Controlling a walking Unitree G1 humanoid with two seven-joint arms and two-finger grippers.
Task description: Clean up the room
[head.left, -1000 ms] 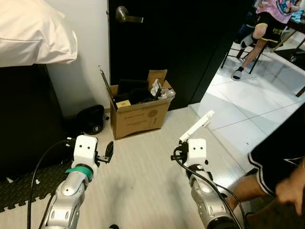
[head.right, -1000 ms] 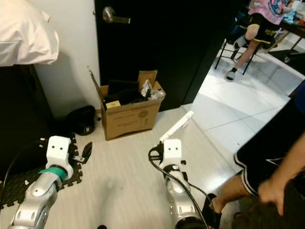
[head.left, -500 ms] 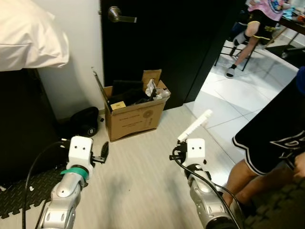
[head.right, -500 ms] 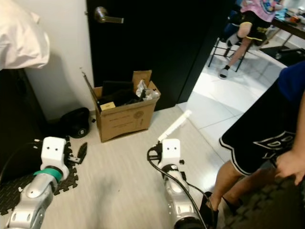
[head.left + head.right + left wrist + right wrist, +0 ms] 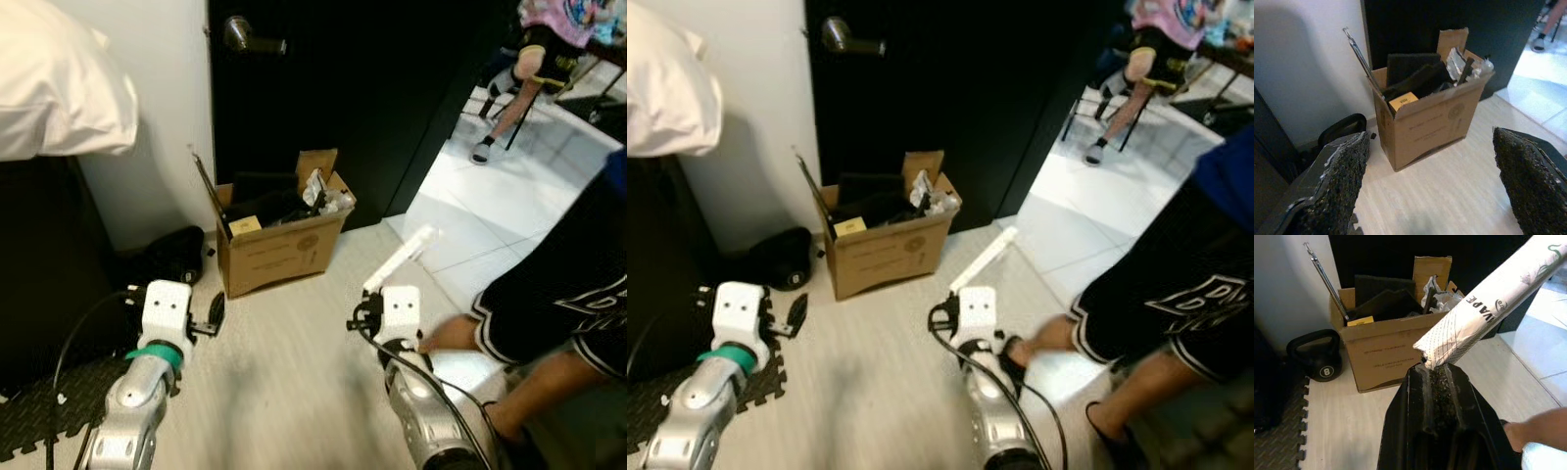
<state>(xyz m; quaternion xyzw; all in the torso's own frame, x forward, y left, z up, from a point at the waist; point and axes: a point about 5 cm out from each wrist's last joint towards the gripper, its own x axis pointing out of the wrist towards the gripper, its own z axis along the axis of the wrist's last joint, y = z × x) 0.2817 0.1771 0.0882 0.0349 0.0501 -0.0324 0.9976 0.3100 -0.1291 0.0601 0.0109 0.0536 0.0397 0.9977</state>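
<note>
The right gripper [image 5: 1436, 367] is clenched on a white paper roll [image 5: 402, 260] slanting up toward one o'clock. The cardboard box [image 5: 279, 253], at eleven o'clock from it, stands against the door. The left gripper [image 5: 216, 311], fingers spread and empty, is nearer the box.

Brown cardboard box [image 5: 282, 250], black foam pieces and crinkled silver wrap inside. White wrapper [image 5: 1488, 308], black print plus fine grid pattern. Black kettlebell [image 5: 1316, 357], white "8". Black door [image 5: 343, 88], white wall [image 5: 147, 176], pale wood-grain floor [image 5: 284, 362], white pillow [image 5: 59, 93].
</note>
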